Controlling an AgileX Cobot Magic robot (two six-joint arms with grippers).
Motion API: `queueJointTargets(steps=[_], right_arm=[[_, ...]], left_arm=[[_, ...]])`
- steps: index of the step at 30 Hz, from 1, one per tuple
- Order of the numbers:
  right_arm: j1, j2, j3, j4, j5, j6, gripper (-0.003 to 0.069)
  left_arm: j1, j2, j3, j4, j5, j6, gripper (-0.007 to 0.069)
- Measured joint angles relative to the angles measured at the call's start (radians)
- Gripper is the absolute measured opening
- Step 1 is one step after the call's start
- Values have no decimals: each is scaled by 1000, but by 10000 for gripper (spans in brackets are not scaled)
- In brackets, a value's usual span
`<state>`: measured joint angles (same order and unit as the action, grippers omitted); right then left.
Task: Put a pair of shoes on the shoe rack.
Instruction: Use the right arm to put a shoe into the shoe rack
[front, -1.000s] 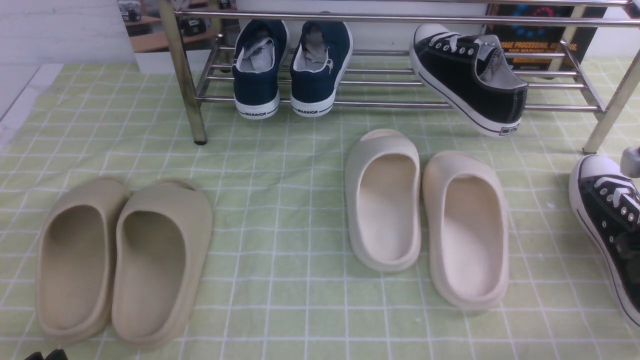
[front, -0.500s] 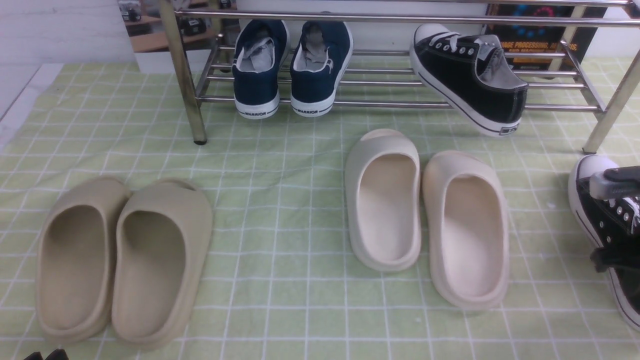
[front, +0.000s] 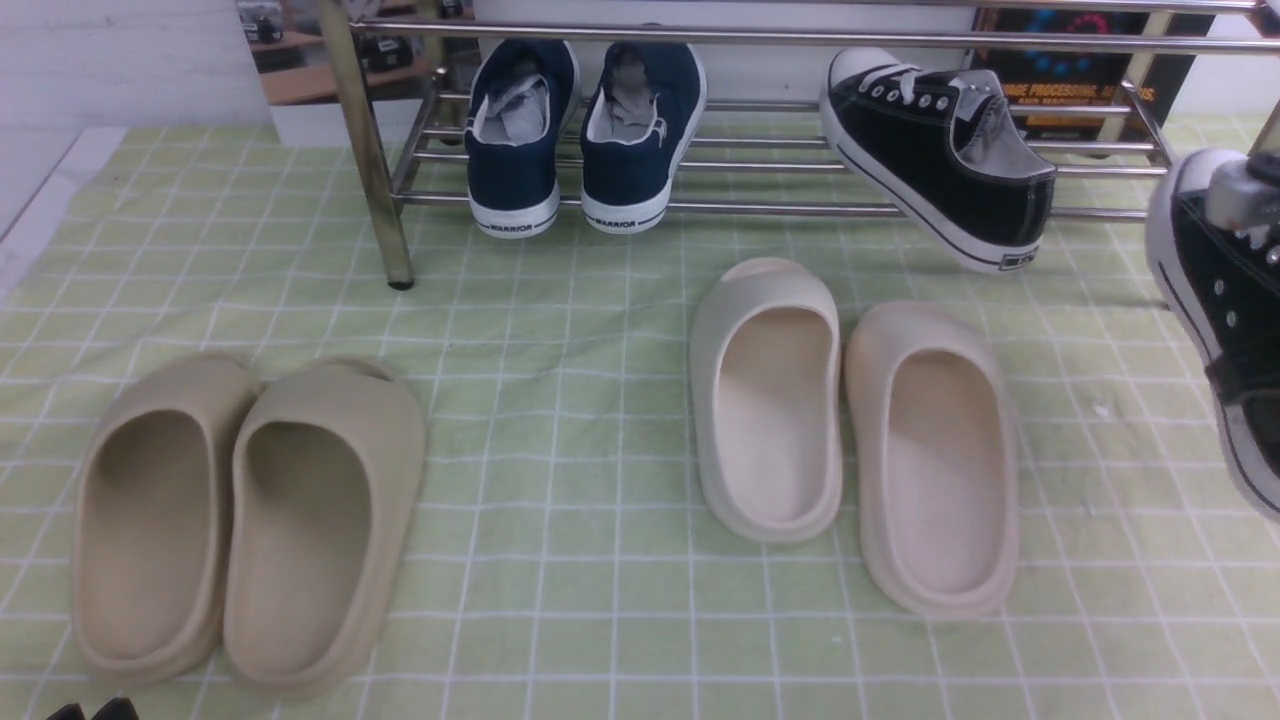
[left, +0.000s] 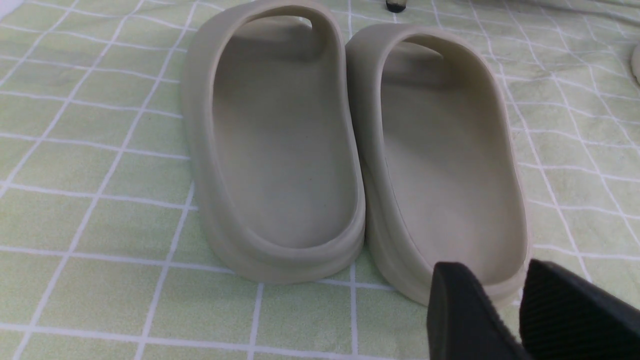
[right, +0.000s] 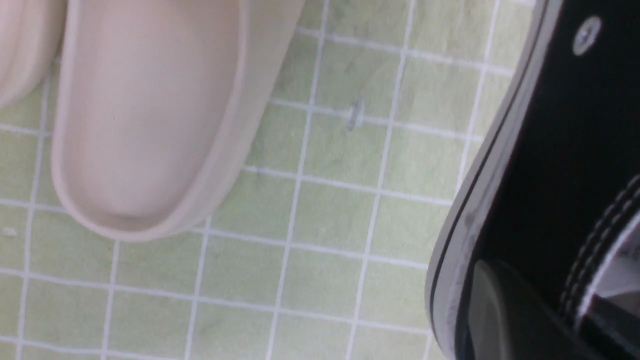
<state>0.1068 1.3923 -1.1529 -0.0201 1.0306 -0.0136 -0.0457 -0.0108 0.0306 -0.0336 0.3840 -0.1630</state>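
Currently: first black sneaker (front: 935, 150) tilted on the shoe rack (front: 760, 208), heel overhanging the front rod; second black sneaker (front: 1190, 300) clamped in right gripper (front: 1243, 290) at the rack's right end; left gripper (left: 492, 272) empty, jaws apart, beside tan slippers (left: 280, 150).

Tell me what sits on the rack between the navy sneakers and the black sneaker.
Nothing; the front view shows only bare shoe rack rods between navy sneakers and black sneaker.

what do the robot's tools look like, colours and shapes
The left tool has two matte black fingers, broad and blunt-tipped, one of them finely ribbed. The right tool shows only in part at the front view's edge: a rounded silver-grey tip and a black piece. No cables or markings are visible.
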Motion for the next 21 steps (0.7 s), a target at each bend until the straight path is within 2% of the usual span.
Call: queueJointTargets(steps=[7, 16, 21], right_arm=[[0, 127, -135, -6, 59, -44, 20], [0, 355, -426, -104, 119, -53, 20], [0, 466, -562, -97, 135, -102, 20]], left_arm=[[0, 0, 0, 0, 0, 0, 209], [0, 0, 0, 0, 0, 0, 216], [0, 0, 0, 0, 0, 0, 218]])
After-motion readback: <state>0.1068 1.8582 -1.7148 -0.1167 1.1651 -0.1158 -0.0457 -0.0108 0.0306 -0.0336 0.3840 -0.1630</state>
